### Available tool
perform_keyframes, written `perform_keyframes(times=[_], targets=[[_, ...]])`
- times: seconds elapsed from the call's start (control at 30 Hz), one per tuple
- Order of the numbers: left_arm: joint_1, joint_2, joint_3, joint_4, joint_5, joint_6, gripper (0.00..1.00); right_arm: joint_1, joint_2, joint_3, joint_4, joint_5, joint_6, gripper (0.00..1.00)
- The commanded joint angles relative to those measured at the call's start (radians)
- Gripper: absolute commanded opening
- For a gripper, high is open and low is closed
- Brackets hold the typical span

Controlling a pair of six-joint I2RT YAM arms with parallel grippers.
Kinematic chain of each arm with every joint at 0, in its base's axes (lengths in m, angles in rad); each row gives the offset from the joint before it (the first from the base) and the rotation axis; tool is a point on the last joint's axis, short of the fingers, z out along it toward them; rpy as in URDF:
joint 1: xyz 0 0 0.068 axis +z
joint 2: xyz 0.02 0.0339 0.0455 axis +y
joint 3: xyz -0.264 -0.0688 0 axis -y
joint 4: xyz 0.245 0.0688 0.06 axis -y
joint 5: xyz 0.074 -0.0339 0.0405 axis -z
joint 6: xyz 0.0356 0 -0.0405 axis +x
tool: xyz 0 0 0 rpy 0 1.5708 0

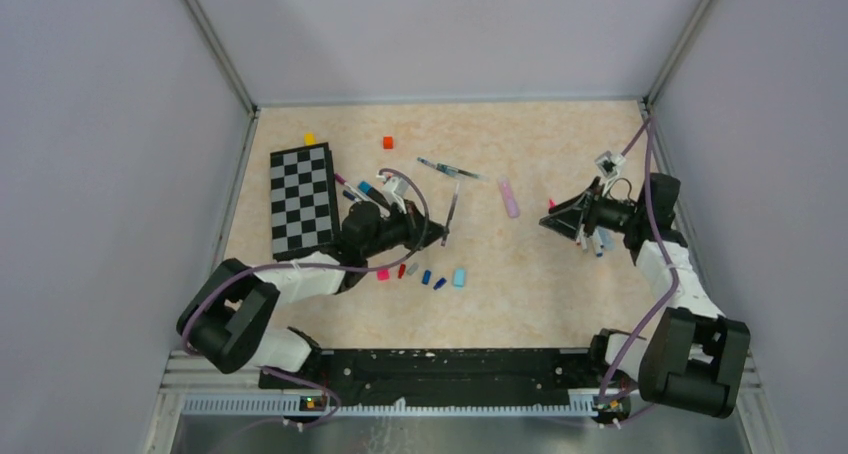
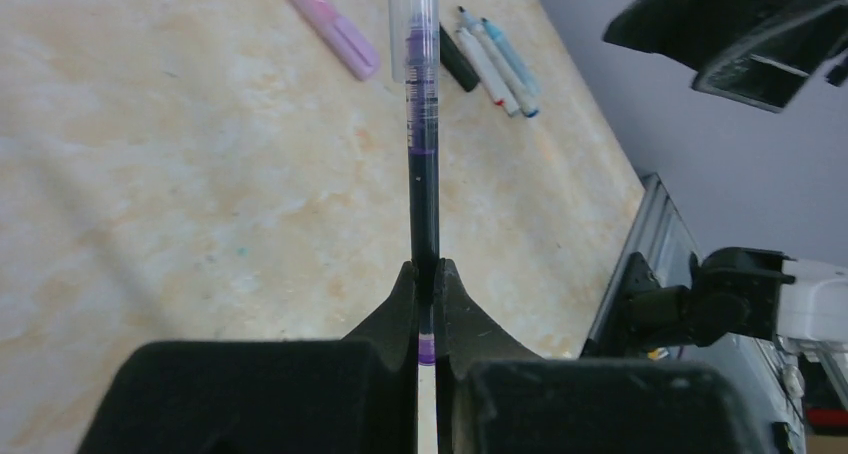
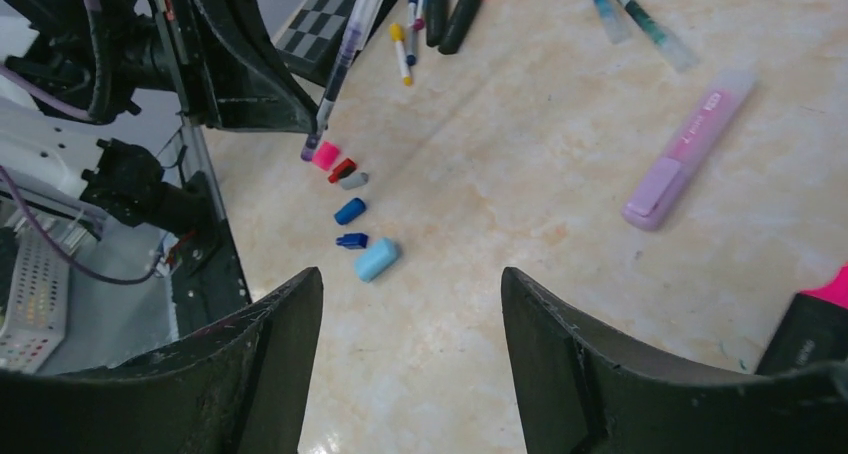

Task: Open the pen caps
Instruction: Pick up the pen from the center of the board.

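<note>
the left tool (image 2: pixel 425 274) is clamped shut on the tail of a purple pen (image 2: pixel 423 174). the pen points away from the arm, held off the tabletop (image 2: pixel 150 174), and its clear cap (image 2: pixel 412 14) is on at the far end. the right tool (image 3: pixel 410 294) hangs over the right side, jaws wide apart, nothing between them.

this looks like the hand-over step: the pen is gripped and offered, the cap not yet pulled. next, the right tool would have to cross to the cap, set its jaws square across it, close, and draw straight along the barrel while the left grip stays firm. the cap is slim and smooth, so a slanted pinch could slip.

a row of loose caps (image 3: pixel 349 211) lies near the left tool: pink, red, grey, two blue, light blue. so some pens seem done. other pens (image 1: pixel 590 239) lie under the right arm, more beside the checkerboard (image 1: pixel 303 199), and a pink highlighter (image 3: pixel 690 149) lies mid-table.

the tabletop is flat, beige and marbled, boxed by pale lilac walls (image 1: pixel 120 124) on three sides, with a metal rail (image 1: pixel 400 404) at the near edge.
</note>
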Motion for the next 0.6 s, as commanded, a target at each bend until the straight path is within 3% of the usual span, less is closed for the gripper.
perform_keyframes(times=[0.0,0.1,0.3,0.4,0.57], targets=[[-0.113,-0.040,-0.018,0.250,-0.117,-0.108,0.00,0.069,-0.025,-0.048,0.336,-0.015,0.317,0.65],[-0.195,-0.031,-0.014,0.285,-0.247,-0.124,0.00,0.119,-0.023,-0.091,0.498,0.042,0.503,0.65],[-0.304,0.015,0.000,0.326,-0.449,-0.172,0.00,0.214,-0.017,-0.138,0.625,0.163,0.747,0.65],[-0.346,0.032,0.014,0.328,-0.503,-0.175,0.00,0.239,-0.021,-0.180,0.736,0.171,0.784,0.66],[-0.398,0.064,0.047,0.328,-0.560,-0.172,0.00,0.307,-0.011,-0.183,0.730,0.203,0.783,0.65]])
